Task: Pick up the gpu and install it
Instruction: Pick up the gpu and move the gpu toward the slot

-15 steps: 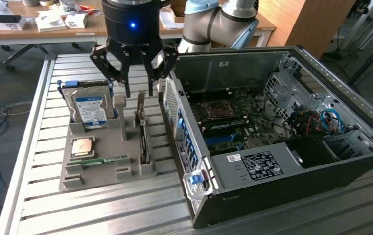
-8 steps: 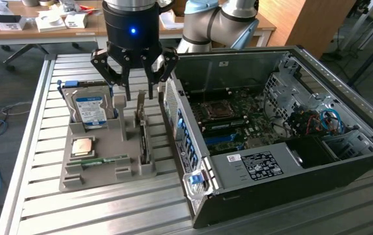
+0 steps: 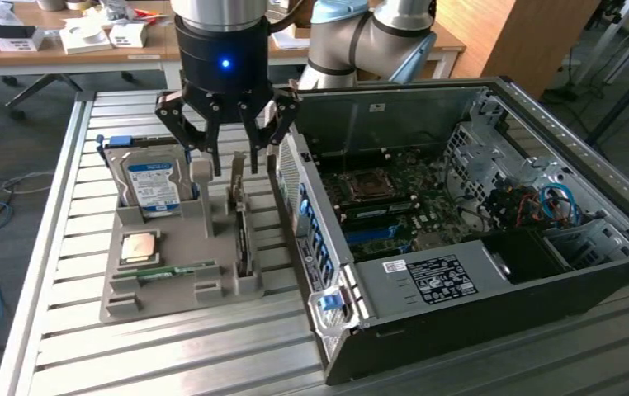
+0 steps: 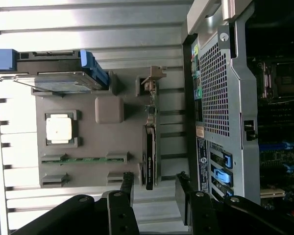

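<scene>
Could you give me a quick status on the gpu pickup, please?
Gripper open, above the gpu. It stands on edge in the grey tray, not gripped. Case wall close beside it.

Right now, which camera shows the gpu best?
The wrist view: it looks down on the gpu, showing its whole length edge-on, unobstructed, standing in the tray. The exterior view shows it as a thin upright sliver below the open gripper.

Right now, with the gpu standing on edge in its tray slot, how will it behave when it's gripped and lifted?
The gpu is a rigid board, so probably stiff, not floppy. Thin and upright in the gray tray, it may tip if nudged sideways. Exposed components look fragile.
</scene>
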Tool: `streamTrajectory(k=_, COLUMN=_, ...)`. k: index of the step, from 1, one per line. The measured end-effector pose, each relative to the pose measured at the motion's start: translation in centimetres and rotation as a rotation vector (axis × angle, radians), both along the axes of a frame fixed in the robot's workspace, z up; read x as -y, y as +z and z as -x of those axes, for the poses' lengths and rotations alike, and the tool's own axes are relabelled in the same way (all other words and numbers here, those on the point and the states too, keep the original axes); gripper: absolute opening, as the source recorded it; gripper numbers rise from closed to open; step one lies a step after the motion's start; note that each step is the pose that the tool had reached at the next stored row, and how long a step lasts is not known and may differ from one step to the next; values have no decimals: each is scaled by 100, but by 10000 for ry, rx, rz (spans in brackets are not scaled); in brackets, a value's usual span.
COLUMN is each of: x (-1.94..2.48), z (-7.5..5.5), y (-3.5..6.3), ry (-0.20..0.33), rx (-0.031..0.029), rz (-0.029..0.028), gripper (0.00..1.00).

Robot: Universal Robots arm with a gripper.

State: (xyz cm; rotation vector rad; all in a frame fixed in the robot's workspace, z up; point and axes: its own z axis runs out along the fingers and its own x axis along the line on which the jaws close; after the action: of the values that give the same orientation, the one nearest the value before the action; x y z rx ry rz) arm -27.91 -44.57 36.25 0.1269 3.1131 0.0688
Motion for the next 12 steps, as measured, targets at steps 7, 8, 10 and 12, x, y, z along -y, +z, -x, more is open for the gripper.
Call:
streamTrajectory(k=7, x=0, z=0, y=-27, ry=0, rx=-1, rz=1, gripper=47)
streamTrajectory(k=8, x=0, z=0, y=-27, ry=0, rx=-1, rz=1, gripper=47)
streamTrajectory(k=10, x=0, z=0, y=-27, ry=0, rx=0, rz=0, gripper=47)
streamTrajectory(k=12, x=0, z=0, y=-29, ry=0, rx=0, rz=0, gripper=47)
